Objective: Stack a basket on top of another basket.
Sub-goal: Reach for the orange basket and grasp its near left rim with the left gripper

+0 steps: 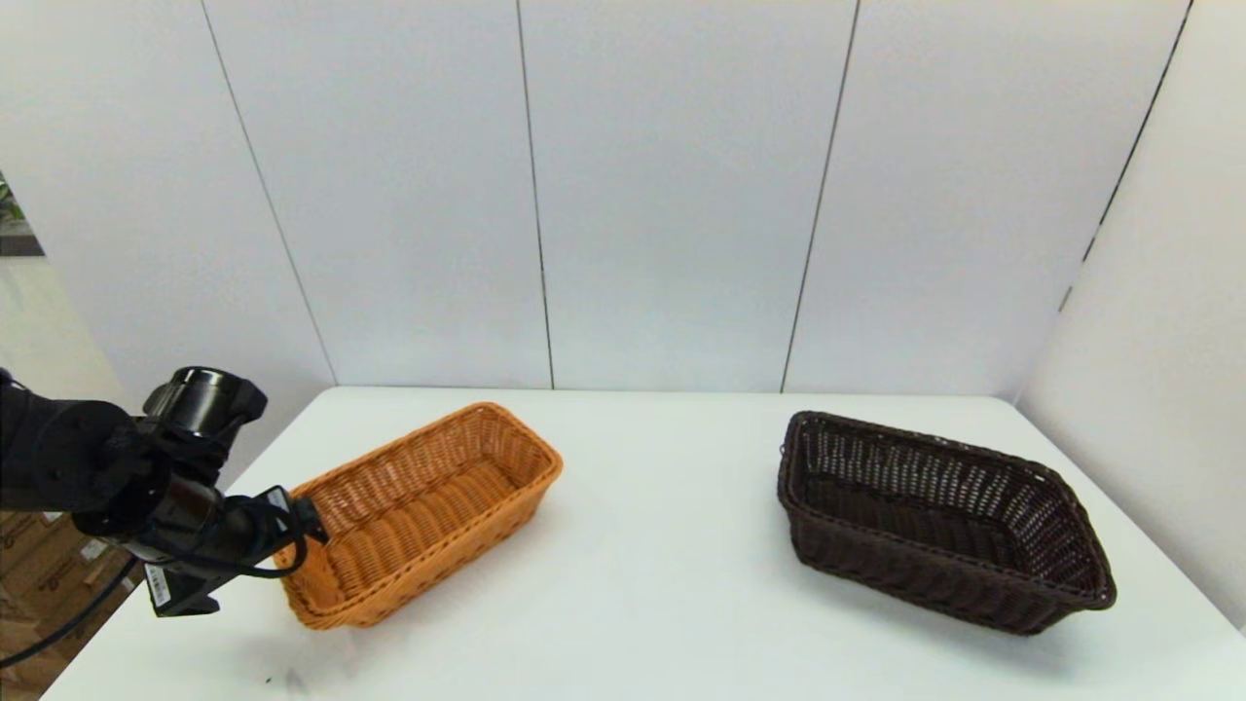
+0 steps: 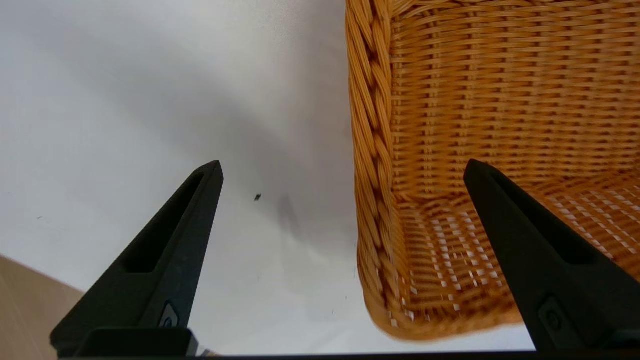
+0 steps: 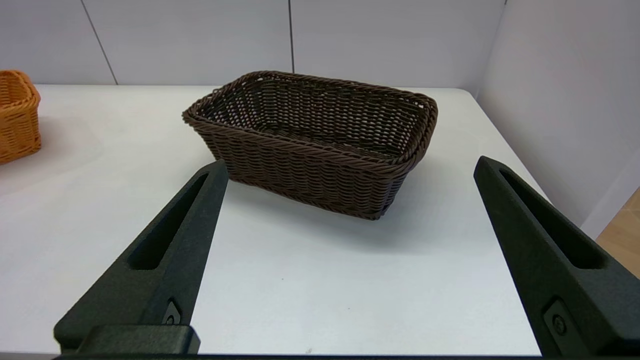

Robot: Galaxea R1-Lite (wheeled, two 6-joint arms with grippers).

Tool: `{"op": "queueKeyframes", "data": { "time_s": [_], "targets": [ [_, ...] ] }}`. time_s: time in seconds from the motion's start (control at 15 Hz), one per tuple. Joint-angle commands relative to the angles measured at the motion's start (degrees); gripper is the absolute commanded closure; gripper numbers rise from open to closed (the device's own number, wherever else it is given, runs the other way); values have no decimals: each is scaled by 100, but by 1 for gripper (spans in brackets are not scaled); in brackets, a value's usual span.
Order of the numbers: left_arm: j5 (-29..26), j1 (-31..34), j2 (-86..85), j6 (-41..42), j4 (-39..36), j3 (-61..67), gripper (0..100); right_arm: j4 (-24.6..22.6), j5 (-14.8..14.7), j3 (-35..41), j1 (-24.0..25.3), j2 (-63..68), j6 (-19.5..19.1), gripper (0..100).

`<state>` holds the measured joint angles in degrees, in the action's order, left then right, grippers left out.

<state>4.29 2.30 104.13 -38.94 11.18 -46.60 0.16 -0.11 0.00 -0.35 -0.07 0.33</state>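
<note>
Both baskets look light and stiff, the weave rough enough not to slip — the braided rim is the natural place to pinch, one finger inside the wall and one outside. The dark brown basket [image 1: 939, 521] sits on the right of the white table [image 1: 662, 584], well apart from the orange basket [image 1: 423, 511] on the left. The left gripper [image 2: 345, 170] is spread wide over the orange basket's near-left end, straddling its rim. The right gripper [image 3: 350, 167], also spread wide, hangs back on the near side of the dark basket — not touching it.
</note>
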Motion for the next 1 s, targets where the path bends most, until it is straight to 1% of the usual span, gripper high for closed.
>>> {"op": "queueKeyframes", "data": {
  "time_s": [0.07,0.47,0.67,0.73,1.0],
  "targets": [
    [-7,-2,617,-114,-177,2,0,2,2,0,0,7,2,0],
    [-16,-2,1100,-202,-582,125,0,2,2,0,0,7,2,0],
    [-34,-11,1092,-202,-634,169,0,2,2,0,0,7,2,0],
    [-95,-11,1074,-202,-634,169,100,2,2,0,0,7,2,0],
    [-157,-19,977,-193,-634,178,100,2,-7,0,0,7,2,0]
  ]
}}
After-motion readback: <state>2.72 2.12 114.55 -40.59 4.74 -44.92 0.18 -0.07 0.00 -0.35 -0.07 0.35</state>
